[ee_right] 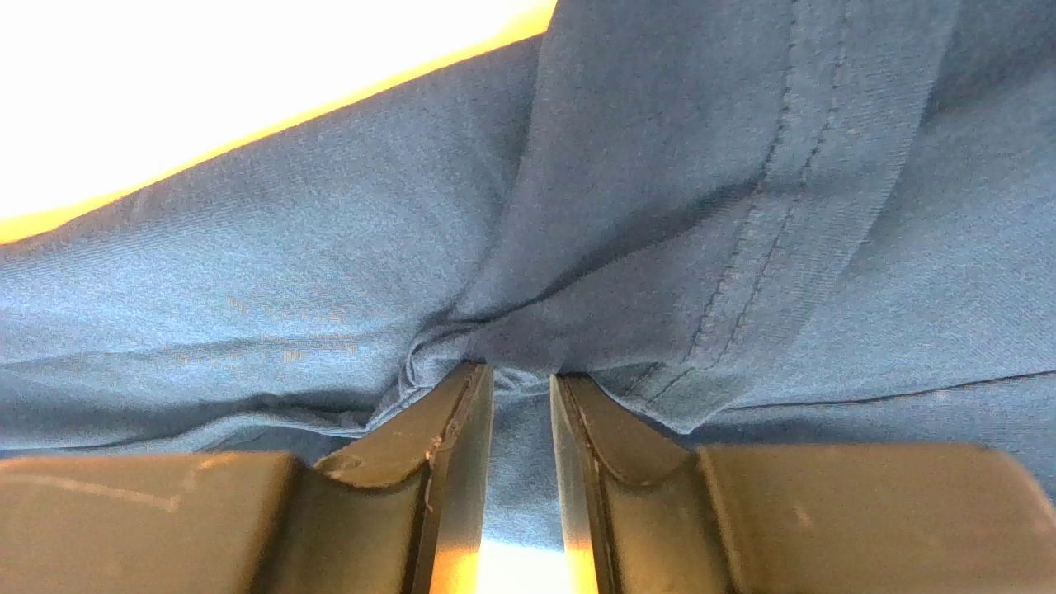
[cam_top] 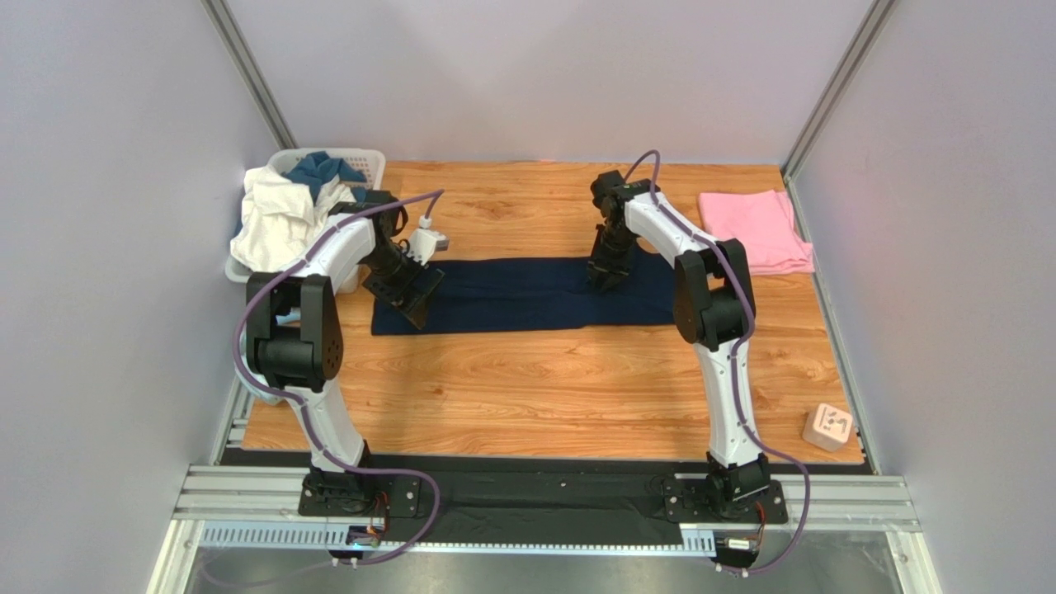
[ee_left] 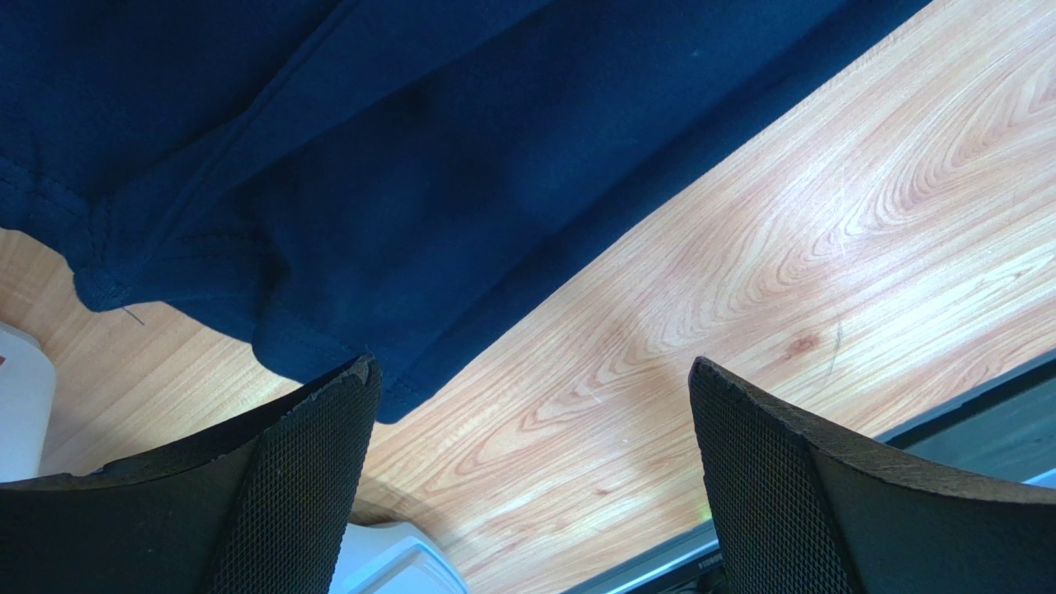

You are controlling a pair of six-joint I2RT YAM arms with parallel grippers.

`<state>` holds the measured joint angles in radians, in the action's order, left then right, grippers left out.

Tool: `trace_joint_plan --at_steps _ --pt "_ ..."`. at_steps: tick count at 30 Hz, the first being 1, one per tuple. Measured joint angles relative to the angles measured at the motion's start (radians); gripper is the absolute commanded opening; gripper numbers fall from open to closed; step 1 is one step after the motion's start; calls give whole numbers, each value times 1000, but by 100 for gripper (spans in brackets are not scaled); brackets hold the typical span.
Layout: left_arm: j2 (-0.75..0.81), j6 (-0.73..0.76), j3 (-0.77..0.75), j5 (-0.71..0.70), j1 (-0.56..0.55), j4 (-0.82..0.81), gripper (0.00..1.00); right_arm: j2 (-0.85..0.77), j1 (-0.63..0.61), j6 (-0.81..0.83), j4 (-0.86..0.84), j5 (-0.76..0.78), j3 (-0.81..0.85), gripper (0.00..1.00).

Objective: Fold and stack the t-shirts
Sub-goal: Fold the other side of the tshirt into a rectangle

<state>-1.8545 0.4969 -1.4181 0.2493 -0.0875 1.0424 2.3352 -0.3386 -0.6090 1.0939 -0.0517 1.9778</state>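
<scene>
Right wrist: soft navy tee (ee_right: 285,272), puckered

A robotics lab test cell: a left arm (cam_top: 298,334) and a right arm (cam_top: 709,303), white and black, are standing bolted to an aluminium rail (cam_top: 236,501) along the bottom of the frame, facing a wood-grain bench (cam_top: 545,384) that plain pale walls (cam_top: 112,186) are enclosing on three sides.

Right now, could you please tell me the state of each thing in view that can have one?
navy t-shirt: folded into a long strip, flat on the table.
pink t-shirt: folded, apart at the far right.
basket: heaped with cloth.
left gripper: open, by the navy t-shirt's end.
right gripper: jaws barely apart at a pucker of the navy t-shirt; grip unclear.
</scene>
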Motion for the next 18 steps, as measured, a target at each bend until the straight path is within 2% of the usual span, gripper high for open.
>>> trace_joint_plan --at_steps 8,11,15,18 --pt "-1 0 4 0 0 0 99 3 10 0 3 9 21 29" --pt "-1 1 4 0 0 0 99 6 16 0 4 9 40 23" --pt "-1 3 7 -2 0 -3 99 18 23 2 1 9 73 6" --pt "-1 4 13 -5 0 -6 99 24 27 4 2 9 84 0"
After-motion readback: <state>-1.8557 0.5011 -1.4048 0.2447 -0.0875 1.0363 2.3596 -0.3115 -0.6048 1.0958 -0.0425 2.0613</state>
